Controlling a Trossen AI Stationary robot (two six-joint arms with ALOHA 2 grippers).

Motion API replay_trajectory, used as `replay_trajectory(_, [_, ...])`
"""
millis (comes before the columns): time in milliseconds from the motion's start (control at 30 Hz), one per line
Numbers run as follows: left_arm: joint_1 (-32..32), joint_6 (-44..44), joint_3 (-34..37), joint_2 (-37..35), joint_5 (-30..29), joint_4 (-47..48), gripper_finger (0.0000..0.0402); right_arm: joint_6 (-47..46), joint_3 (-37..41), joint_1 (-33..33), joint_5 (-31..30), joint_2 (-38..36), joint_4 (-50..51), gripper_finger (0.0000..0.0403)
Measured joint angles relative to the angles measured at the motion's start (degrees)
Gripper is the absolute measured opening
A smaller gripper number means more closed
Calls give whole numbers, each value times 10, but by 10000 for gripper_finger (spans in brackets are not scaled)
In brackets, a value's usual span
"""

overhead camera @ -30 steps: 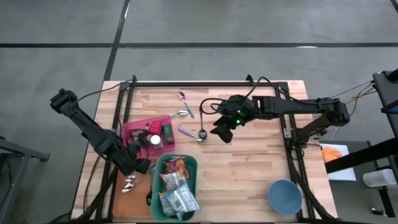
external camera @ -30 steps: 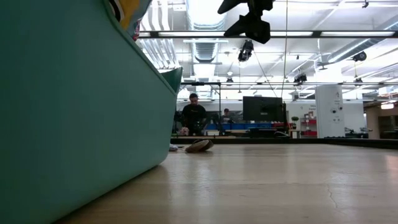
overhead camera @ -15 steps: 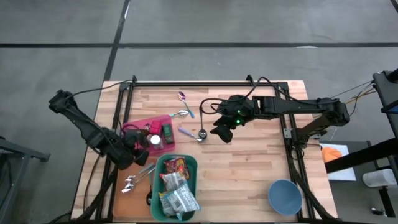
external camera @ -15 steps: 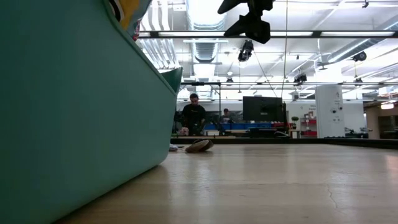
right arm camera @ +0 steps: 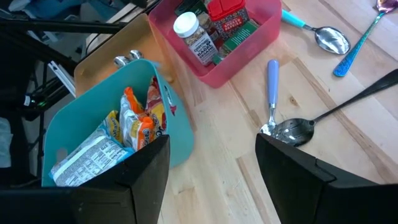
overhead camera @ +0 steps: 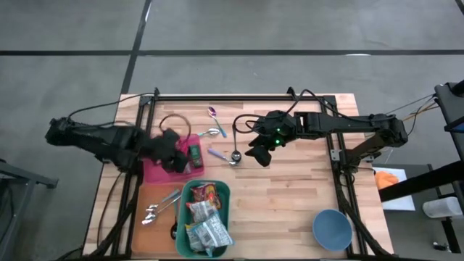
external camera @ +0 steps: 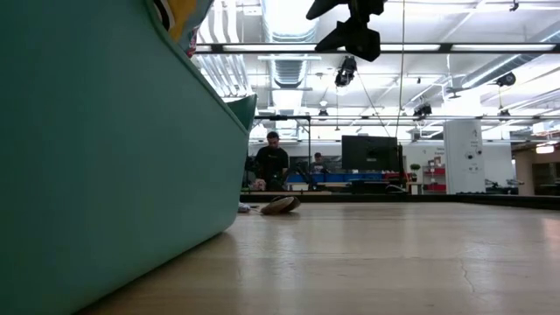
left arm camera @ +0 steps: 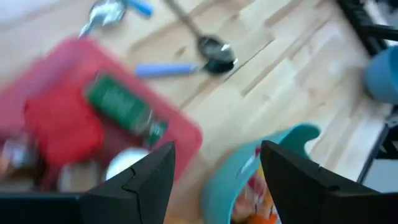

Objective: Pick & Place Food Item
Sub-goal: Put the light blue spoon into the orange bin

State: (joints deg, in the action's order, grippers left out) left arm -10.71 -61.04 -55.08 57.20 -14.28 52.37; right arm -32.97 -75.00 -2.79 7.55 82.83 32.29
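Left gripper (overhead camera: 172, 152), jaws parted and empty, hovers over the pink bin (overhead camera: 155, 171) near the table's left edge. The likely target, the silver spoon with the teal handle, lies on the table beyond the bin, its long axis roughly along the table's width. Carry on past the bin to the spoon, then descend and close across its narrow width. Right gripper (overhead camera: 259, 153), jaws parted and empty, waits above mid-table beside the spoons (overhead camera: 235, 156).
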Motion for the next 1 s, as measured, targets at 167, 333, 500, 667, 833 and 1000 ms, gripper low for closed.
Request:
replay_trajectory(167, [119, 181, 0, 16, 92, -69, 236, 0, 0, 0, 0, 0, 0, 233])
replay_trajectory(333, [186, 306, 0, 42, 101, -105, 236, 0, 0, 0, 0, 0, 0, 233])
replay_trajectory(500, [233, 380, -12, 83, 98, -106, 236, 0, 0, 0, 0, 0, 0, 233])
replay_trajectory(667, [262, 460, -52, 149, 115, -93, 236, 0, 0, 0, 0, 0, 0, 233])
replay_trajectory(833, [287, 491, -96, 232, 121, -47, 236, 0, 0, 0, 0, 0, 0, 233])
replay_trajectory(1000, [312, 553, -124, 303, 130, -48, 236, 0, 0, 0, 0, 0, 0, 233])
